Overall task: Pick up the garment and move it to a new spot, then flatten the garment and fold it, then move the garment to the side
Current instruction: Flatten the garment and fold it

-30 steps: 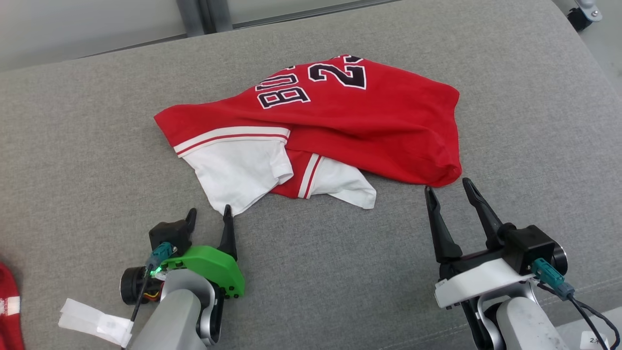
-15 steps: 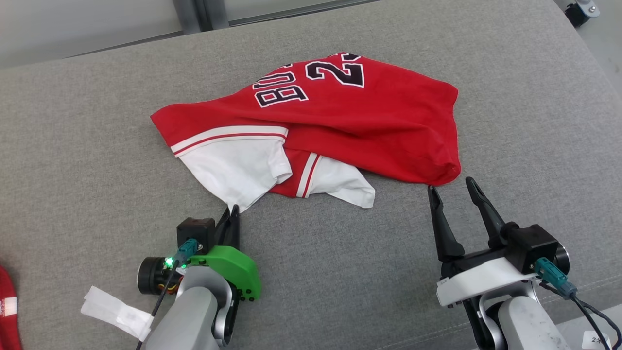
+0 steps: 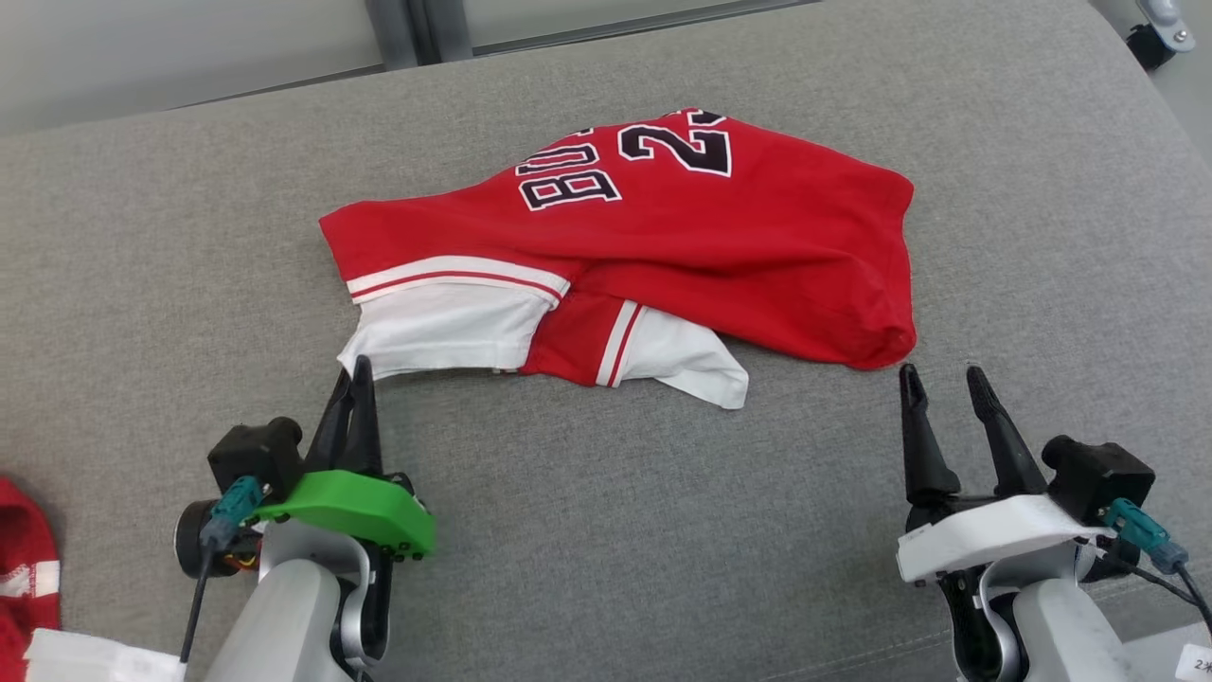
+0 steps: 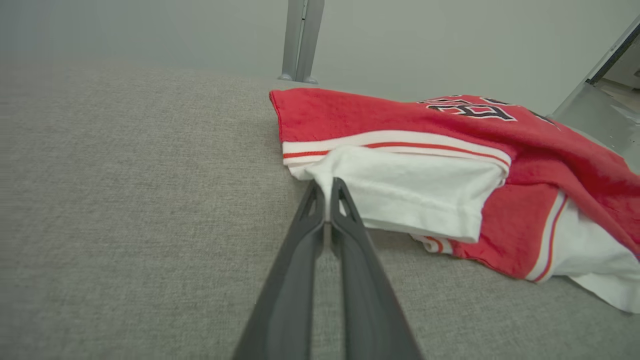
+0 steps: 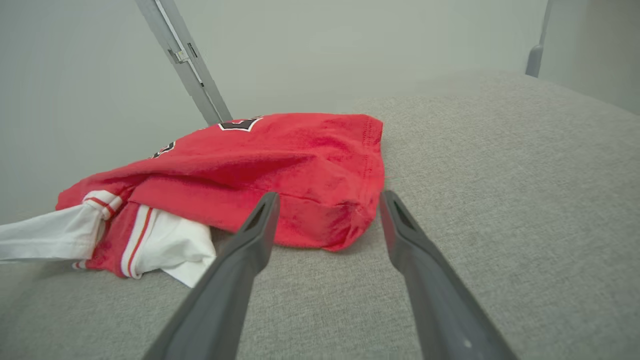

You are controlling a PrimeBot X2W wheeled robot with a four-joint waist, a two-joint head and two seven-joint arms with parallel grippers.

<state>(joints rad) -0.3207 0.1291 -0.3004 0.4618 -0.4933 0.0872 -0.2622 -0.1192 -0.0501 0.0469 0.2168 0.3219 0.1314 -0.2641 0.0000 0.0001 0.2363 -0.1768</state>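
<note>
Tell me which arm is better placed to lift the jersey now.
Left. The left gripper is shut on the white sleeve of the jersey; the right gripper stands open, short of the red hem.

The shirt [image 3: 663, 246] takes up the middle of the cushion [image 3: 170, 237]. Bare fabric runs wide toward the left and right edges, and along the near edge between my left gripper [image 3: 357, 377] and right gripper [image 3: 942, 377]. A red cloth [image 3: 24, 559] lies by the near edge at far left, and a metal post [image 3: 426, 28] stands past the far edge.
</note>
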